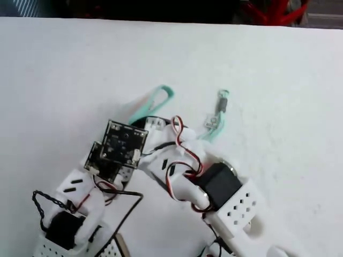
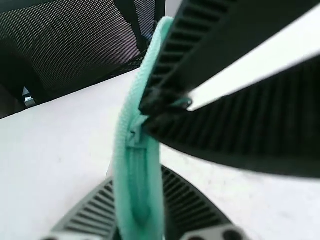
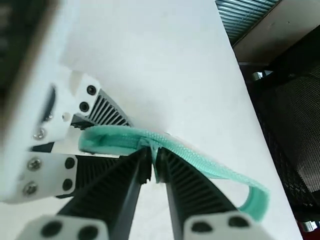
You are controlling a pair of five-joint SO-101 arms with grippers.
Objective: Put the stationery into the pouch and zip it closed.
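The mint green pouch stands on edge on the white table, zipper side up. My left gripper is shut on one end of the pouch. My right gripper is shut on the zipper pull along the top edge, close beside the left gripper. In the left wrist view the right gripper pinches just above the slider. From above, both arms cover the pouch body. Its loop and a strap with a metal clip stick out beyond them.
A black mesh chair stands past the table's far edge. A red object sits behind the table at the back right. A black cable hangs by the left arm's base. White tabletop stretches to the left, right and back.
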